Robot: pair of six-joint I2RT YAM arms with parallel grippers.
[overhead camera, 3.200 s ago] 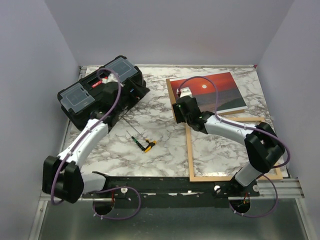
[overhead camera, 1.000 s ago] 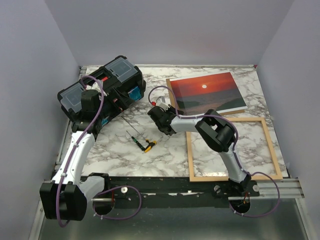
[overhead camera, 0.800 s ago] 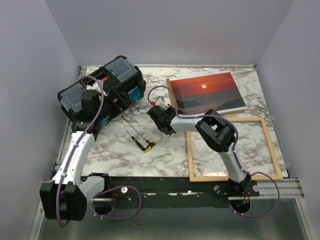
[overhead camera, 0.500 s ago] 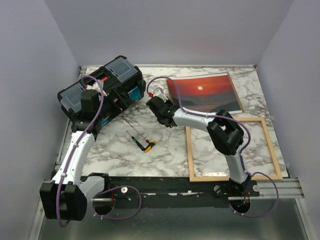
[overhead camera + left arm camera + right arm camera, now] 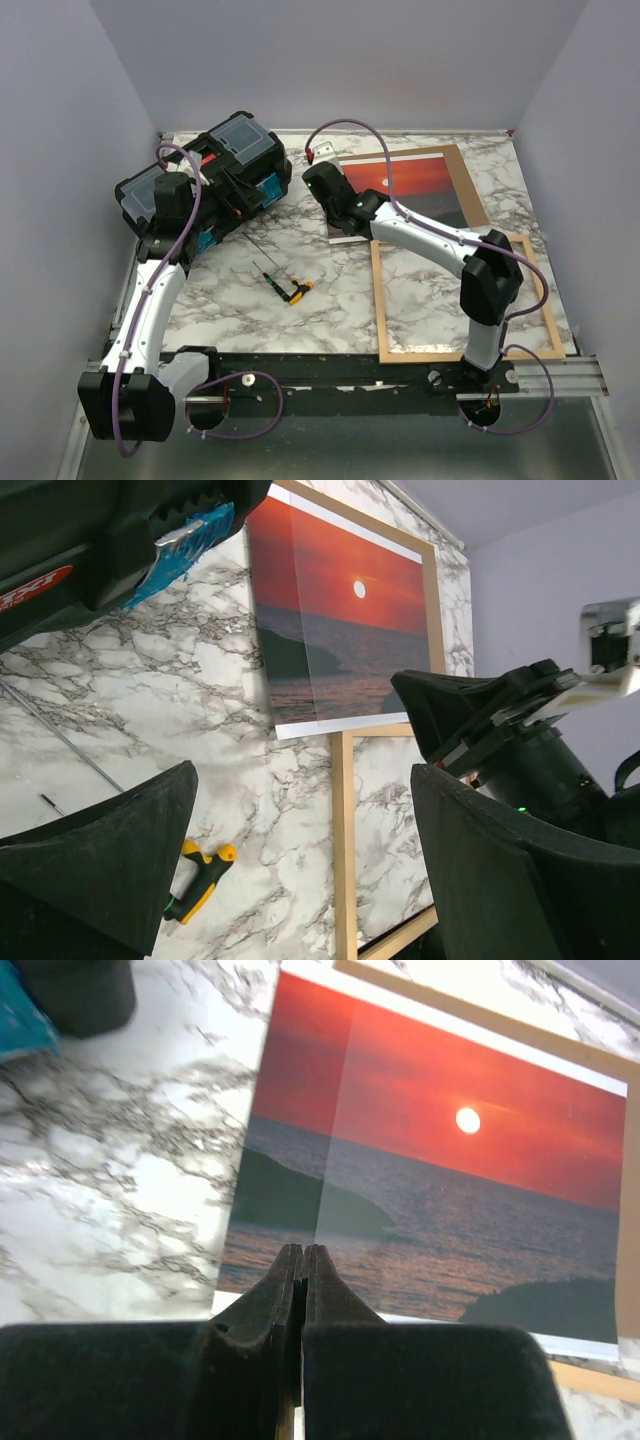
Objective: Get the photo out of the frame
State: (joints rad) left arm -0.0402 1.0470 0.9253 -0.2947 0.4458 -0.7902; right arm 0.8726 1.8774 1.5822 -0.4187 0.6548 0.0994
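The photo [image 5: 410, 185], a red sunset print, lies flat at the back right on a brown backing board [image 5: 400, 153] whose border shows along its far and right sides. The empty light-wood frame [image 5: 378, 300] lies nearer, to the right. My right gripper [image 5: 333, 212] hangs over the photo's left end. In the right wrist view its jaws [image 5: 303, 1252] are shut, tips above the photo's [image 5: 440, 1180] near white edge, with nothing visible between them. My left gripper [image 5: 300, 780] is open in the air by the toolbox, looking across at the photo [image 5: 340, 630] and frame [image 5: 342, 830].
A black toolbox [image 5: 205, 180] with clear lid panels stands at the back left. A small screwdriver with a yellow-and-black handle [image 5: 295, 291] and a thin metal rod [image 5: 262, 246] lie on the marble table between the arms. Walls close in the back and sides.
My right gripper has swung from the table left of the photo up over its left end. The photo has shifted, and the board's brown border now shows. The left arm has moved sideways and slightly up.
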